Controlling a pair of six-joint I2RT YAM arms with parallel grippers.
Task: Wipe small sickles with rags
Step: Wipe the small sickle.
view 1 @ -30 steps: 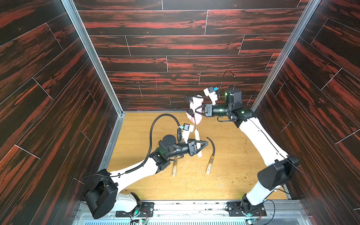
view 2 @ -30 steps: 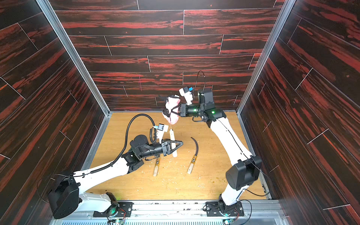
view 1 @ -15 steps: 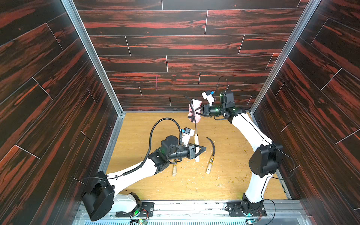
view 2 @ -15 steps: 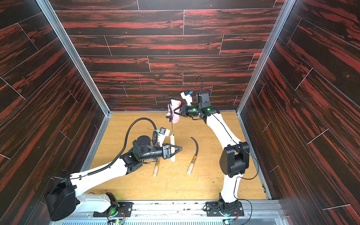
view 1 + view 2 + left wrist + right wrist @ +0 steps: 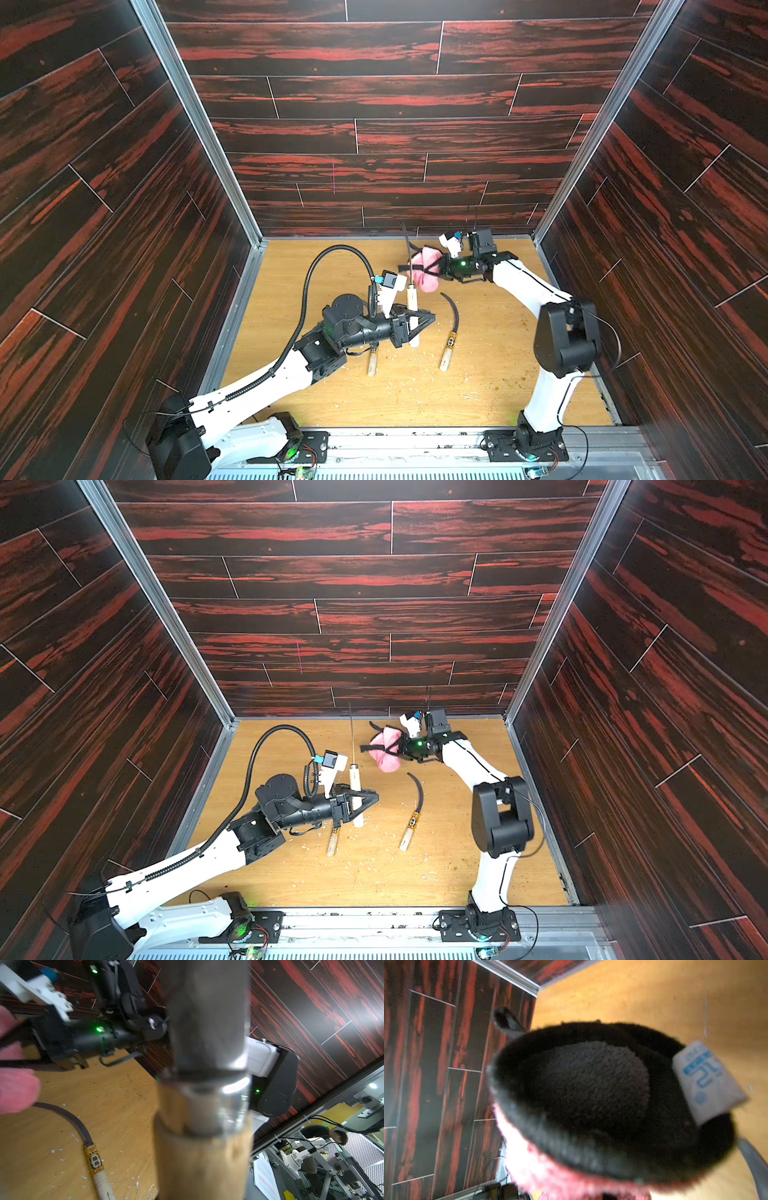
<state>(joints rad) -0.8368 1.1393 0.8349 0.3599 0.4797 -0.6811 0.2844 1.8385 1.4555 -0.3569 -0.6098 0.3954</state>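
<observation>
My left gripper [image 5: 422, 322] [image 5: 365, 800] is shut on the pale wooden handle of a small sickle [image 5: 412, 303] [image 5: 354, 781], held roughly upright, its thin blade pointing toward the back wall. That handle [image 5: 203, 1157] is in the lower middle of the left wrist view. My right gripper [image 5: 409, 269] [image 5: 368, 749] is shut on the bunched pink rag [image 5: 430, 278] [image 5: 388, 758] [image 5: 560, 1180], close beside that blade; contact cannot be told. A second sickle [image 5: 453, 320] [image 5: 417, 800] [image 5: 91, 1147] lies on the floor to the right. The handle of a third [image 5: 372, 361] [image 5: 332, 841] shows under my left arm.
The wooden floor [image 5: 498, 374] is boxed in by dark red-streaked walls on three sides, with a metal rail along the front. Pale chips are scattered around the lying sickles. A white label tag [image 5: 706, 1082] sticks out of the rag.
My right gripper has come down and nearer with the rag, beside the held sickle's blade, and its elbow has folded in. My left gripper has turned the sickle more upright.
</observation>
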